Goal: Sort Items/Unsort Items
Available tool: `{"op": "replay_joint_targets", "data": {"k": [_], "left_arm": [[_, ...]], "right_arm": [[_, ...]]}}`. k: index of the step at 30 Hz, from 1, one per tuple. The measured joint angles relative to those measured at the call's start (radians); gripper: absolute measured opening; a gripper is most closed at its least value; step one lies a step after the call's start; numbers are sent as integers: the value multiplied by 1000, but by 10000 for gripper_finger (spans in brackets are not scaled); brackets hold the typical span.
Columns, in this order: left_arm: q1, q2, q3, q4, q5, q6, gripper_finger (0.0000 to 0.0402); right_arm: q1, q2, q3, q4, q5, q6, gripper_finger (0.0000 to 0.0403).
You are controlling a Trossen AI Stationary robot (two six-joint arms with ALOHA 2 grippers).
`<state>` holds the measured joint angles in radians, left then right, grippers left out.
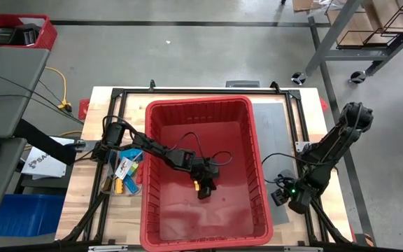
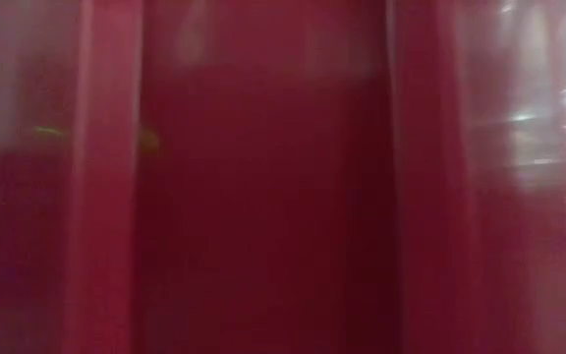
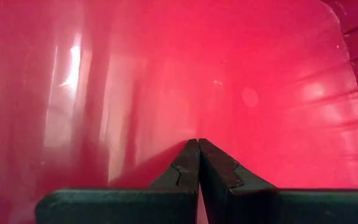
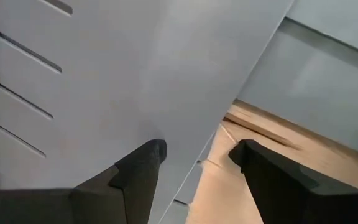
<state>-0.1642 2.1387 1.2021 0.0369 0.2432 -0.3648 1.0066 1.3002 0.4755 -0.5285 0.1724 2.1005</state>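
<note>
Several small items (image 1: 123, 173), yellow, blue and green among them, lie in a clear plastic container left of the big red bin (image 1: 257, 168). My left gripper (image 1: 205, 192) reaches down at a slant into the bin's middle. It is shut (image 3: 197, 144) with nothing between its fingers, and the red bin floor (image 3: 166, 74) fills its wrist view. My right gripper (image 1: 283, 193) hangs open (image 4: 194, 152) right of the bin, over the edge of a grey mat (image 4: 135, 74), with nothing between its fingers. My left gripper's shut fingertips (image 3: 191, 155) stand close to the bin's floor; whether they touch it I cannot tell.
The bin's red wall (image 2: 263, 177) fills the low view. The grey mat (image 1: 275, 129) lies on the table right of the bin, with bare wood (image 4: 272, 146) beside it. A black frame (image 1: 117, 94) runs around the table's work area.
</note>
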Motion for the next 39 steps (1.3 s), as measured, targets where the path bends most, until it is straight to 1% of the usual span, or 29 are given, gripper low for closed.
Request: {"op": "replay_joint_targets", "data": {"k": [2,5,8,12,15,18,21,23,25,27,31,32,34,37,39], "left_arm": [[0,-1,0,0,-18,1,0],[0,-1,0,-1,-30,2,0],[0,-2,-1,-4,-32,14,0],[0,-2,-1,-4,-35,19,0],[-1,-2,-1,-4,-38,19,0],[-1,-2,-1,-4,-50,20,0],[-2,-3,-1,-4,-61,20,0],[-2,-3,-1,-3,-66,24,0],[-2,-3,-1,-3,-66,35,0],[-2,-3,-1,-1,-68,36,0],[-2,-3,-1,1,-69,36,0],[-2,-3,-1,2,-69,36,0],[-1,-3,-1,3,-69,33,0],[4,-6,-1,27,-63,16,0],[14,-22,-3,46,-40,-5,0]], "right_arm": [[-10,-3,1,7,3,-13,220],[-27,0,-2,82,56,-35,220],[-35,3,-6,138,81,-36,220],[-36,4,-5,155,102,-15,220],[-36,5,-5,191,127,-30,220],[-37,7,-6,282,204,-34,220],[-37,7,-6,309,278,-38,216],[-38,7,-6,309,298,-38,201],[-38,15,-6,310,298,-57,173],[-38,27,-6,311,298,-68,132],[-38,64,-6,355,304,-90,33],[-38,75,-4,381,307,-95,19],[-39,97,-2,411,309,-99,12],[-42,97,9,494,374,-104,1],[-38,85,2,463,368,-102,0]]}}
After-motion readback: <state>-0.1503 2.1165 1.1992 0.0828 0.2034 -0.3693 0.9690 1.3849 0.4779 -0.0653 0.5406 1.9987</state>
